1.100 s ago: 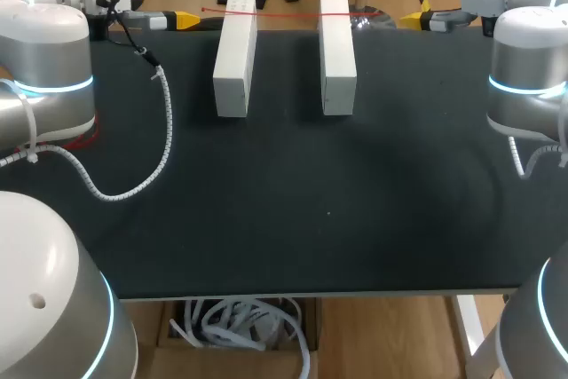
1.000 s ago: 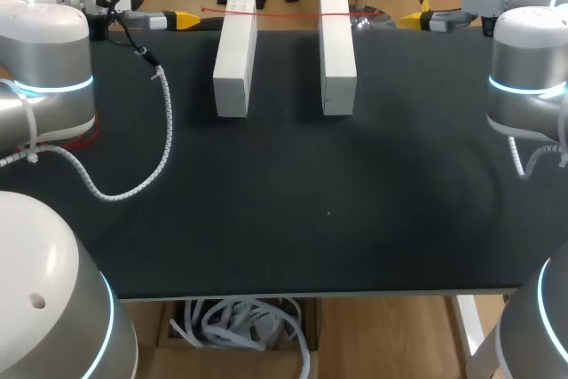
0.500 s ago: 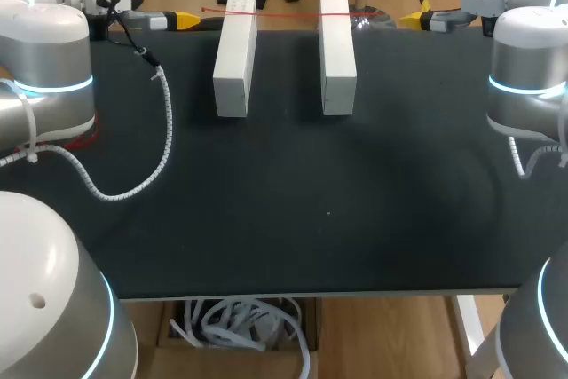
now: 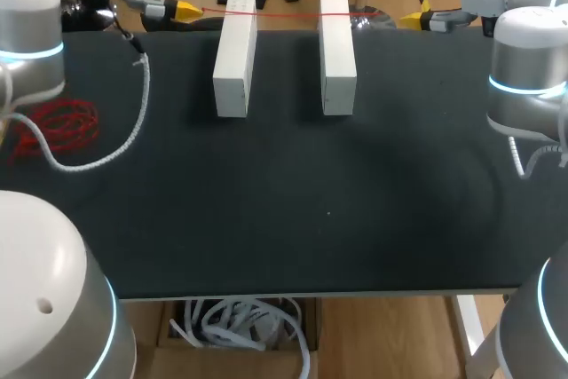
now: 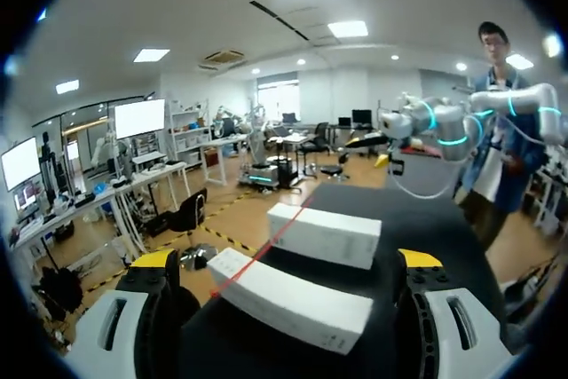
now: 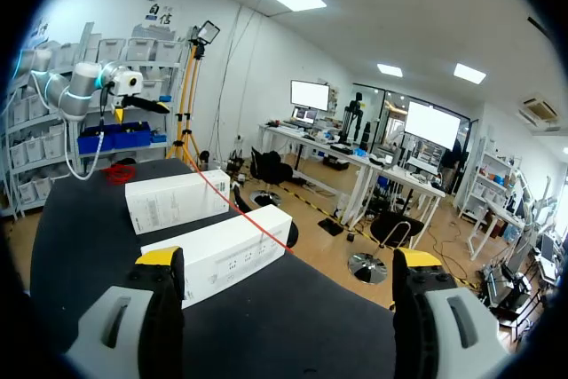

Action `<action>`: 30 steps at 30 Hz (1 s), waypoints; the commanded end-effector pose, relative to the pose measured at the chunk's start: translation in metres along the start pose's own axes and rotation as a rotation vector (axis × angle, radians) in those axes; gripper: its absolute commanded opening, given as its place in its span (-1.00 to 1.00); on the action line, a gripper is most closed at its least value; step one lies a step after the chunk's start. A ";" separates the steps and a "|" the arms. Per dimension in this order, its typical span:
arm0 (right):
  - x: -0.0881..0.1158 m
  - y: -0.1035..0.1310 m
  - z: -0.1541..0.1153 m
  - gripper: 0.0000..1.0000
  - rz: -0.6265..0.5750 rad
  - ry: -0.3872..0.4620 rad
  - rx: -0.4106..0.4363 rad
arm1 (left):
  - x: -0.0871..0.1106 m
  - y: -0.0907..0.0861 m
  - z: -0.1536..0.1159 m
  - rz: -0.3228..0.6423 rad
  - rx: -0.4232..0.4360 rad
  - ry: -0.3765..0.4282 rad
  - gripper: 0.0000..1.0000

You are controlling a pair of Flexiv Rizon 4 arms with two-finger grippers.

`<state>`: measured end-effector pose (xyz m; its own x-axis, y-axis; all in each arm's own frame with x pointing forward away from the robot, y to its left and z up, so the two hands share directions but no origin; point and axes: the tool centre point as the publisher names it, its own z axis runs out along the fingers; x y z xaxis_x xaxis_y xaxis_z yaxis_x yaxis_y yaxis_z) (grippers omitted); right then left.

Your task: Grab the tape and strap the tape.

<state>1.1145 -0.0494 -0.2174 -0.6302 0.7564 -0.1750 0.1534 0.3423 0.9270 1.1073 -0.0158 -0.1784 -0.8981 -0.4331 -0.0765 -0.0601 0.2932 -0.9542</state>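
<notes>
The left hand sits at the far left corner of the tabletop with its fingers spread wide and nothing pinched between them. The right hand sits at the far right corner, also spread wide and holding nothing. The two hands point toward each other along the far edge.

Two white blocks lie side by side between the hands, parallel and apart: the left block and the right block. Their long sides run from the far edge toward the near edge.

The tape is a thin red strip stretched straight across the tops of both blocks at their far ends. It bridges the gap between them and lies roughly on the line between the two hands. Its ends finish just past the outer sides of the blocks.

Each wrist view shows both blocks ahead of the spread fingers, with the tape crossing them.

A red coil lies at the left edge of the tabletop, well apart from the blocks. A white spiral cable from the left arm loops across the tabletop beside the coil.
</notes>
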 end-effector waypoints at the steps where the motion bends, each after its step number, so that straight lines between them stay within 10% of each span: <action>1: 0.000 0.000 0.000 1.00 0.000 0.001 0.002 | -0.009 0.002 0.000 0.297 0.073 0.496 1.00; 12: 0.000 0.000 0.000 1.00 0.000 0.001 0.002 | -0.009 0.002 0.000 0.297 0.073 0.496 1.00; 30: 0.000 0.000 0.000 1.00 0.000 0.001 0.002 | -0.073 -0.003 0.052 0.318 0.090 0.812 1.00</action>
<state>1.1145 -0.0495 -0.2175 -0.6303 0.7563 -0.1750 0.1532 0.3422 0.9271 1.1779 -0.0295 -0.1768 -0.9651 -0.0185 -0.2612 0.2480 0.2547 -0.9347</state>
